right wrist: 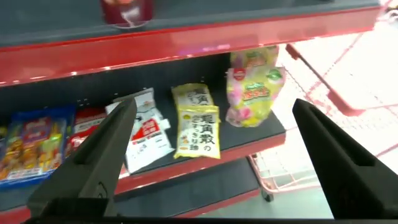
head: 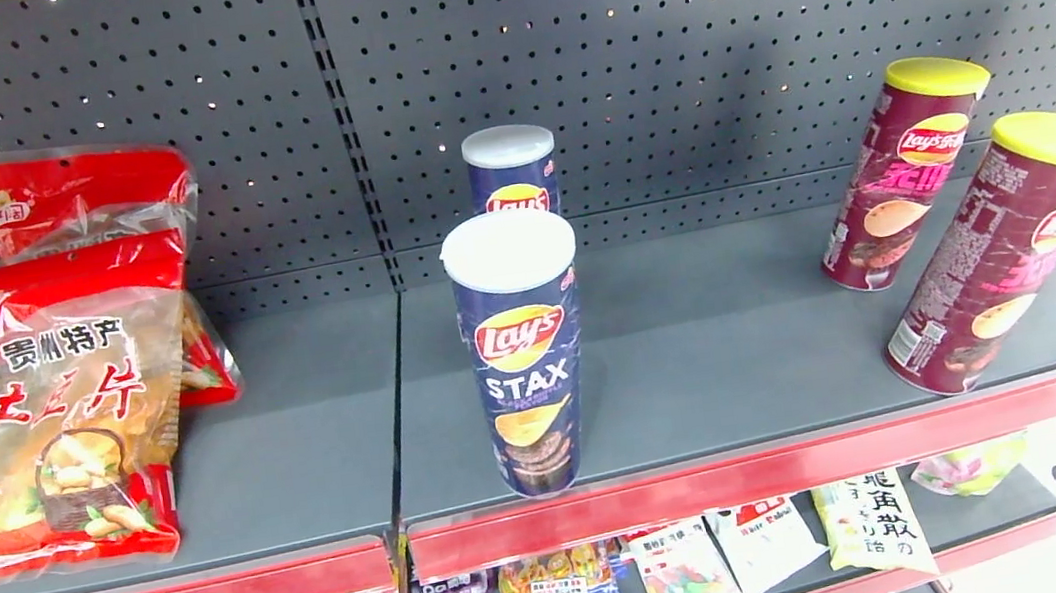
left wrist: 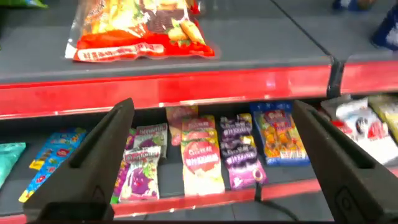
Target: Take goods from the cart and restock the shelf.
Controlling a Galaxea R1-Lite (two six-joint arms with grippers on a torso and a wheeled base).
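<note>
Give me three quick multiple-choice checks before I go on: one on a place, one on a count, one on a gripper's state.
1. Where does the front blue can stand?
A. on the floor
B. near the front edge of the upper shelf, ahead of the second blue can
C. inside a cart

2. How many maroon cans with yellow lids stand on that shelf?
A. one
B. two
C. four

3. How is the left gripper?
A. shut on a can
B. shut on a bag
C. open, holding nothing

Answers: B, the head view shows it at the front edge with the other can behind it; B, two stand at the right; C, its fingers are spread apart with nothing held between them.
</note>
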